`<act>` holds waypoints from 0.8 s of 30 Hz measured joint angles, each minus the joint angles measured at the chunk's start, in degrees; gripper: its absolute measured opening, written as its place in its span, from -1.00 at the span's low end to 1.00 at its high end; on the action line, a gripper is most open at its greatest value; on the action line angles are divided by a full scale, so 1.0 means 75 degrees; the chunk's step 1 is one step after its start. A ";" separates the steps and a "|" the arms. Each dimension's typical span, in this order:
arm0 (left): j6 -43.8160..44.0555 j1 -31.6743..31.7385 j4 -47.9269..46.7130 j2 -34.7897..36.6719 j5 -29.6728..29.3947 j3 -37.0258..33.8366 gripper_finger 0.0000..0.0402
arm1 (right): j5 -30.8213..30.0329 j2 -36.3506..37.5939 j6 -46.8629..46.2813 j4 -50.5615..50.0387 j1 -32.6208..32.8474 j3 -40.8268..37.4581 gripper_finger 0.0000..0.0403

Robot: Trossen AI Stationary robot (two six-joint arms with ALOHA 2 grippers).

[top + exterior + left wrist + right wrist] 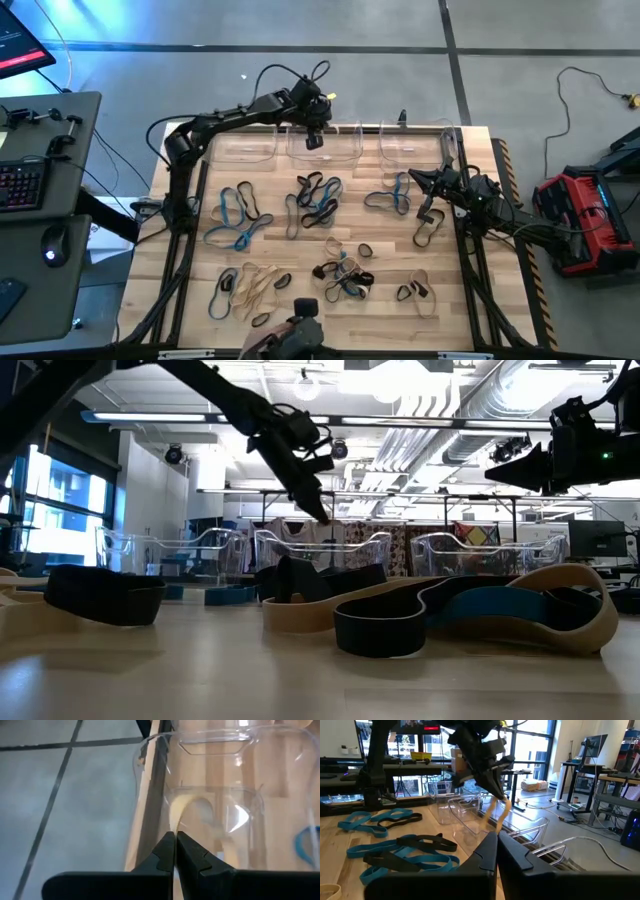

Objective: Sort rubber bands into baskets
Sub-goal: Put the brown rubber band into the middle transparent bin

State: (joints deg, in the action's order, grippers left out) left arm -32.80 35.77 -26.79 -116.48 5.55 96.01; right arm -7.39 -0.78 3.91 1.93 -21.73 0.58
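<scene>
the left gripper (314, 140) is hanging over the middle one of the three clear baskets (325, 143) at the far edge of the table (385, 310), its fingers pinched shut on a tan rubber band (501, 810) that is dangling from the tips down into that basket. the right gripper (413, 178) is waiting with its fingers closed and nothing between them, well up over the table's right side just in front of the right basket (420, 140), beside a small heap of blue and black bands (392, 197). the left basket (243, 145) is sitting just beside the middle one. the other rubber bands (317, 198) are lying scattered in loose tangles across the wooden top, well apart from the left gripper: blue and black loops (238, 215) on the left, tan ones (256, 285) toward the near edge, mixed clumps (343, 270) in the middle. nothing is standing between the held band and the basket's open top. the held band is showing as a thin, pale, floppy loop, curving as it is hanging.
</scene>
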 joint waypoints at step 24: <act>-0.0859 0.0079 -0.0508 -0.0935 0.0790 0.0379 -1.00 | 0.0002 0.0000 -0.0001 0.0000 -0.0001 0.0003 -1.00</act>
State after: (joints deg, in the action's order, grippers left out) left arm -39.24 36.36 -30.60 -123.49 11.47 98.85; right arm -7.38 -0.78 3.90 1.93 -21.74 0.60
